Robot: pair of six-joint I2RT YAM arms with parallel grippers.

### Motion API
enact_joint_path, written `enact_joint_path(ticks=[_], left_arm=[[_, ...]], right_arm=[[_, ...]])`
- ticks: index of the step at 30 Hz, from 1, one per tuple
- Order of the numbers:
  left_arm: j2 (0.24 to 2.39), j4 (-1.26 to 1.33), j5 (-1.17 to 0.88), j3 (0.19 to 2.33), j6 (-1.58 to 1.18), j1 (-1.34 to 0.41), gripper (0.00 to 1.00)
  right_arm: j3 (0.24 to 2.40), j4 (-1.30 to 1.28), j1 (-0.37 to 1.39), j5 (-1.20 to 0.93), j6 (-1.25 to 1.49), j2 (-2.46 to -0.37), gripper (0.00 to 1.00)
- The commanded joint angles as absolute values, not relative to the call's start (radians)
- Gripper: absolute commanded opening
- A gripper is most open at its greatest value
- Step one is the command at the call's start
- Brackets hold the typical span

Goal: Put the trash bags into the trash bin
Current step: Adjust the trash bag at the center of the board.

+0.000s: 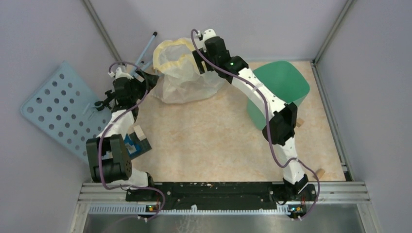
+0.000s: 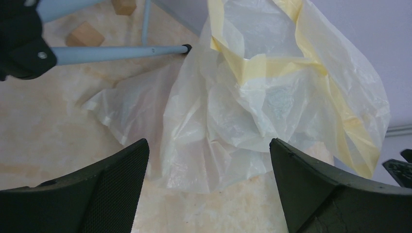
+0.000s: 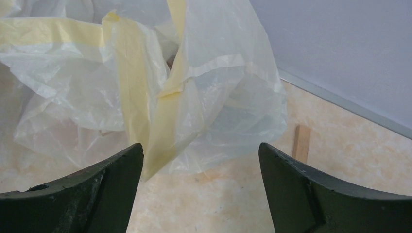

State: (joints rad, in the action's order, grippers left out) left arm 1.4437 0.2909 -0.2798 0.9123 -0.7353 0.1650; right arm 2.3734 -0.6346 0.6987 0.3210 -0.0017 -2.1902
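Note:
The mint-green trash bin (image 1: 279,94) stands at the back right, its mouth open and uncovered. A whitish trash bag with a yellow rim (image 1: 187,80) sits at the back middle. My left gripper (image 1: 145,80) is open and empty at that bag's left side; the bag fills the left wrist view (image 2: 252,111) between the spread fingers, gripper (image 2: 208,145). My right gripper (image 1: 197,60) is open and empty at the bag's upper right; the bag (image 3: 218,107) lies just past the gripper (image 3: 200,145).
A pale-blue perforated board (image 1: 63,114) leans at the left wall. Blue-grey rods with a black clamp (image 1: 141,56) stand at the back left corner. Small wooden blocks (image 2: 85,34) lie near them, one strip (image 3: 301,143) lies by the back wall. A blue object (image 1: 133,143) lies front left.

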Motion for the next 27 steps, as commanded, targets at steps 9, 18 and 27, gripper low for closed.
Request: enact_joint_path(ticks=[9, 18, 27], left_arm=[[1.718, 0.441, -0.390, 1.166, -0.815, 0.169, 0.99], [1.857, 0.425, -0.410, 1.341, -0.860, 0.166, 0.93], [1.973, 0.279, -0.397, 1.498, -0.858, 0.167, 0.92]], right_arm=[[2.367, -0.501, 0.712, 0.518, -0.101, -2.256, 0.29], [2.221, -0.455, 0.712, 0.419, -0.084, -2.141, 0.00], [2.067, -0.401, 0.712, 0.413, -0.077, -2.047, 0.00]])
